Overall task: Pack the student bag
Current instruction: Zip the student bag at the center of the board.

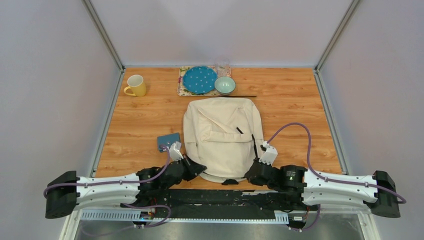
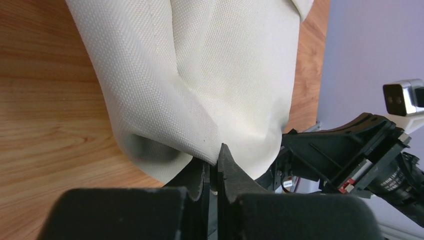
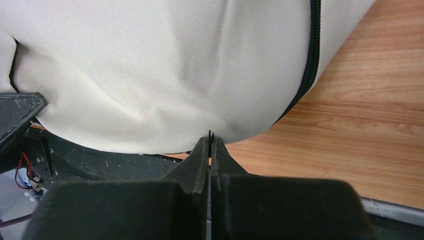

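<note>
Since the student bag (image 1: 220,137) is soft, light cloth that creases and sags (near empty, I judge), a seam or the zipper (image 3: 312,55) edge should give the surest hold. The left gripper (image 2: 214,155) seems to pinch a fold of its hem at the jaw tips. The right gripper (image 3: 210,142) is pressed together, with the bag just ahead of its tips.

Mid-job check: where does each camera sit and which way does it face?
Top external: above and behind the arm bases, looking down on the table and student bag; left arm, right arm show.
Left wrist: low by the bag's near left corner, facing its fabric; left gripper shows, right arm beyond.
Right wrist: low by its near right corner; right gripper shows.
Both wrist views share the bag.
</note>
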You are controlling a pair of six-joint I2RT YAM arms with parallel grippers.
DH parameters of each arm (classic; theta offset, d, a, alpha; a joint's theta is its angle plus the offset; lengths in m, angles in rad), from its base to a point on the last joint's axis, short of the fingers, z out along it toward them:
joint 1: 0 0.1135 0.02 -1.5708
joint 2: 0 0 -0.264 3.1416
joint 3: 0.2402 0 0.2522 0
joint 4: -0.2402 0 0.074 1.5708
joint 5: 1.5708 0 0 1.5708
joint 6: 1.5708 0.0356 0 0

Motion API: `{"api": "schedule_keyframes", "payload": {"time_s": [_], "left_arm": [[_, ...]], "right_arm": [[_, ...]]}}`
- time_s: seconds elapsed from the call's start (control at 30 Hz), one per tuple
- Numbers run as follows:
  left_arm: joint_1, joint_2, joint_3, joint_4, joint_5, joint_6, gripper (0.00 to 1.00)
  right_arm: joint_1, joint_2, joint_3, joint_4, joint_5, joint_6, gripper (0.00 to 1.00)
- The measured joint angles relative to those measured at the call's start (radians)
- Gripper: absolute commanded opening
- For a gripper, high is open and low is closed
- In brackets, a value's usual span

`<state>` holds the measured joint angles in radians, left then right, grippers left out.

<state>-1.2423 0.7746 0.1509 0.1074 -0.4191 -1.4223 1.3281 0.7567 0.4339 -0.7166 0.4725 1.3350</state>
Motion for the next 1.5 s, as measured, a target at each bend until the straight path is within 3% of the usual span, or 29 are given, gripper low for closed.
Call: {"api": "schedule_keyframes", "payload": {"time_s": [0.4, 0.67, 0.7, 0.73, 0.8, 0.83, 0.9, 1.13, 1.27, 1.5], "left_arm": [[0.003, -0.420, -0.067, -0.356, -0.107, -0.061, 0.00], [0.005, -0.573, -0.055, -0.411, -0.143, -0.071, 0.00], [0.005, -0.579, -0.050, -0.422, -0.144, -0.070, 0.09], [0.005, -0.584, -0.043, -0.443, -0.144, -0.059, 0.39], [0.005, -0.584, -0.032, -0.481, -0.141, -0.018, 0.57], [0.005, -0.573, -0.021, -0.517, -0.144, 0.018, 0.70], [0.008, -0.528, -0.002, -0.570, -0.138, 0.087, 0.76], [-0.029, -0.074, 0.405, -0.755, -0.137, 0.408, 0.77], [-0.093, 0.048, 0.549, -0.699, -0.130, 0.588, 0.79], [-0.126, 0.252, 0.578, -0.480, 0.069, 0.875, 0.80]], "right_arm": [[-0.127, -0.107, -0.033, -0.005, -0.013, -0.003, 0.00], [-0.274, -0.113, -0.035, -0.064, -0.011, -0.084, 0.00], [-0.286, -0.113, -0.035, -0.068, -0.011, -0.092, 0.00], [-0.296, -0.113, -0.035, -0.069, -0.012, -0.099, 0.00], [-0.307, -0.118, -0.034, -0.068, -0.016, -0.116, 0.00], [-0.309, -0.120, -0.033, -0.066, -0.018, -0.129, 0.00], [-0.311, -0.126, -0.032, -0.063, -0.022, -0.151, 0.00], [-0.313, -0.134, -0.014, -0.052, -0.039, -0.208, 0.00], [-0.315, -0.138, -0.001, -0.043, -0.055, -0.228, 0.00], [-0.315, -0.148, -0.001, -0.042, -0.071, -0.233, 0.00]]}}
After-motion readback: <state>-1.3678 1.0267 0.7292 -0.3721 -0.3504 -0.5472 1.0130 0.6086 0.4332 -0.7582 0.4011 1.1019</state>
